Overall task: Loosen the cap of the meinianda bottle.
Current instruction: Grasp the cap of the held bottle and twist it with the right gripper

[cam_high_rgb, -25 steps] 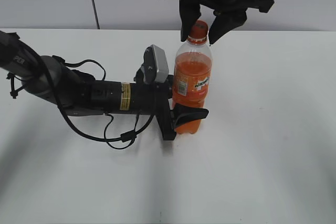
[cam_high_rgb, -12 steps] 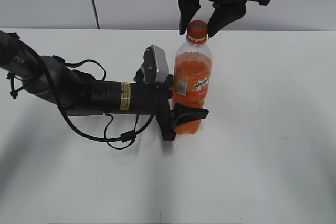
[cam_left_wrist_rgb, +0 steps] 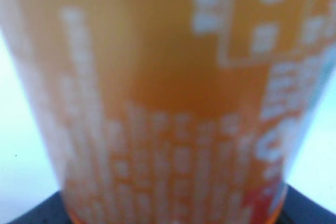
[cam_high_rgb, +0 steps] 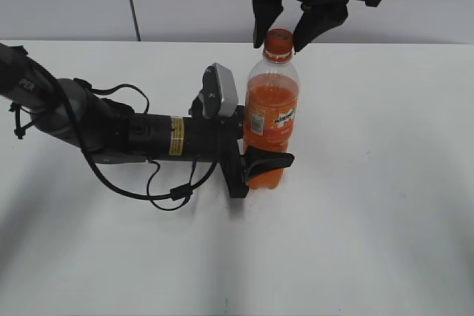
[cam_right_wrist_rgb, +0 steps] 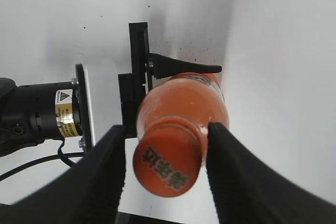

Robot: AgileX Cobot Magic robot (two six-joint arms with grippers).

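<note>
Setting: a white table [cam_high_rgb: 385, 205] with a pale wall behind it, seen from a slanted front camera.
Meinianda bottle [cam_high_rgb: 271, 120]: stands upright near the middle of the table, holding orange drink, its orange label facing the front camera.
Cap [cam_high_rgb: 279, 40]: orange, with dark print on top, seated on the bottle's neck.
Left gripper [cam_high_rgb: 261, 162]: reaches in low from the left side, its black fingers clamped round the lower body of the bottle, holding it in place.
Left wrist view: filled by the blurred orange label with white print, pressed close to the lens; the print is too soft to read.
Right gripper [cam_right_wrist_rgb: 165, 169]: hangs above the bottle, pointing down, its jaws spread wide on either side of the cap.
Right fingers [cam_right_wrist_rgb: 102, 182]: they appear to stand just clear of the cap, though contact cannot be ruled out from these angles.
</note>
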